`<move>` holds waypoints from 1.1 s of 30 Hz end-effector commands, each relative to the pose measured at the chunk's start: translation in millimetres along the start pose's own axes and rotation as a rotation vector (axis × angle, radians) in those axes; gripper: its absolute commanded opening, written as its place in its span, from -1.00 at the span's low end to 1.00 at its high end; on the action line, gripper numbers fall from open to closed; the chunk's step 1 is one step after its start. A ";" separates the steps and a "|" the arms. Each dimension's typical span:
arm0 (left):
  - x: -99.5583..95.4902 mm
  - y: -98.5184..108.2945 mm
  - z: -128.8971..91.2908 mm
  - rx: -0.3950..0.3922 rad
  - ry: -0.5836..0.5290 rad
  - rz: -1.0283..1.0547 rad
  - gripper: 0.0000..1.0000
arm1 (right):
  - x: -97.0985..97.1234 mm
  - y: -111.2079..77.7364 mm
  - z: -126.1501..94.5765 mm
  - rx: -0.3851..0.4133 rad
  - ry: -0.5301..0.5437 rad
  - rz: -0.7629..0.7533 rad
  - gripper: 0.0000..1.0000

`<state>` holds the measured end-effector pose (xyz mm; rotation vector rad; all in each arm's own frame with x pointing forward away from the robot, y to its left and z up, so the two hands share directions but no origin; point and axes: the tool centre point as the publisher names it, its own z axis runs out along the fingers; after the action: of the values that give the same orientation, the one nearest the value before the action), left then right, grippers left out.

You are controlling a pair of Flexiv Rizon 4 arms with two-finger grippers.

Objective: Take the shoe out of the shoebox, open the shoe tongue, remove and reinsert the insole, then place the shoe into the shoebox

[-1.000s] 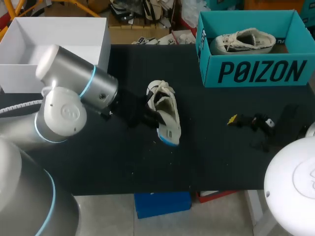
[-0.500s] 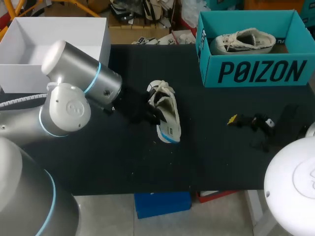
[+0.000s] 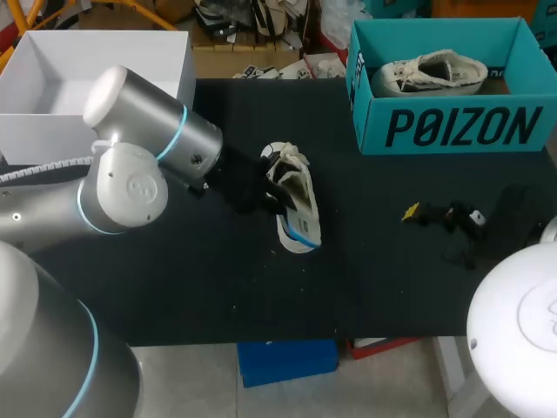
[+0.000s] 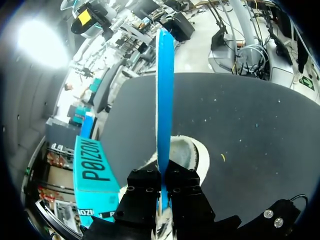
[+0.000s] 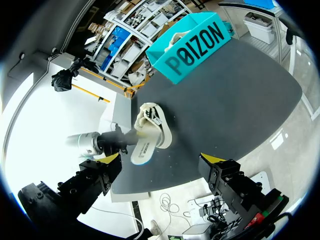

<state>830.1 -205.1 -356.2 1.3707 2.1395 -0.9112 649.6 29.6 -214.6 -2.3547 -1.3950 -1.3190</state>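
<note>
- Left gripper (image 4: 162, 186): clamped on the insole (image 4: 164, 90), held thin edge up with the blue underside showing. This is probably to steer it at the shoe's opening.
- Shoe (image 3: 285, 172): mid-table, just right of that gripper.
- Right gripper (image 5: 161, 161): fingers spread wide, empty, parked near right.
- Shoebox (image 3: 452, 126): far right, containing a second shoe (image 3: 431, 74).

Black table (image 3: 383, 279) with 1 teal shoebox (image 3: 452, 126) far right, 1 white box (image 3: 52, 131) far left, 1 pale shoe (image 3: 296, 196) mid-table
</note>
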 end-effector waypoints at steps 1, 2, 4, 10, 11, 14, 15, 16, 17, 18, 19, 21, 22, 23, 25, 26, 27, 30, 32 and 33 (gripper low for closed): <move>0.5 2.0 1.3 -0.023 0.000 0.002 -1.00 | -5.7 1.4 -1.8 0.120 0.013 0.010 1.00; 0.9 3.3 1.4 -0.032 0.003 0.007 -1.00 | -5.7 1.4 -1.8 0.120 0.013 0.010 1.00; 1.8 6.1 2.5 -0.037 0.001 0.006 -1.00 | -5.7 1.4 -1.8 0.120 0.013 0.010 1.00; 3.8 15.4 6.7 -0.056 -0.004 -0.005 -1.00 | -5.7 1.4 -1.8 0.120 0.013 0.010 1.00; 3.6 16.3 6.9 -0.060 -0.004 -0.006 -1.00 | -5.7 1.4 -1.8 0.120 0.013 0.010 1.00; 2.5 20.7 7.3 -0.072 -0.005 -0.009 -1.00 | -5.7 1.4 -1.8 0.120 0.013 0.010 1.00; 1.8 21.2 6.5 -0.076 -0.004 -0.008 -1.00 | -5.7 1.4 -1.8 0.120 0.013 0.010 1.00; 0.9 22.3 5.4 -0.084 -0.003 -0.005 -1.00 | -5.7 1.4 -1.8 0.120 0.013 0.010 1.00; 0.3 24.2 4.8 -0.093 -0.002 -0.001 -1.00 | -5.7 1.4 -1.8 0.120 0.013 0.010 1.00; 0.0 25.1 4.3 -0.099 0.000 0.002 -1.00 | -5.7 1.4 -1.8 0.120 0.013 0.010 1.00; -0.1 26.9 3.4 -0.102 0.000 0.002 -1.00 | -5.7 1.4 -1.8 0.120 0.013 0.010 1.00; -0.4 28.7 2.8 -0.112 0.001 0.002 -1.00 | -5.7 1.4 -1.8 0.120 0.013 0.010 1.00; -0.9 29.9 2.4 -0.119 0.000 0.002 -1.00 | -5.7 1.4 -1.8 0.120 0.013 0.010 1.00; -1.6 30.7 2.0 -0.123 0.000 0.003 -1.00 | -5.7 1.4 -1.8 0.120 0.013 0.010 1.00; -3.2 33.1 2.1 -0.129 0.002 0.004 -1.00 | -5.7 1.4 -1.8 0.120 0.013 0.010 1.00; -3.8 33.9 2.1 -0.141 0.010 0.010 -1.00 | -5.7 1.4 -1.8 0.120 0.013 0.010 1.00; -3.9 34.8 2.5 -0.143 0.013 0.010 -1.00 | -5.7 1.4 -1.8 0.120 0.013 0.010 1.00; -3.6 35.9 3.4 -0.143 0.020 0.007 -1.00 | -5.7 1.4 -1.8 0.120 0.013 0.010 1.00; -2.6 35.8 3.9 -0.140 0.031 0.005 -1.00 | -5.7 1.4 -1.8 0.120 0.013 0.010 1.00; -2.1 35.4 3.9 -0.140 0.034 0.005 -1.00 | -5.7 1.4 -1.8 0.120 0.013 0.010 1.00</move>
<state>861.4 -196.8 -369.4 1.3251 2.1700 -0.7374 649.6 29.6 -214.6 -2.3547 -1.3950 -1.3190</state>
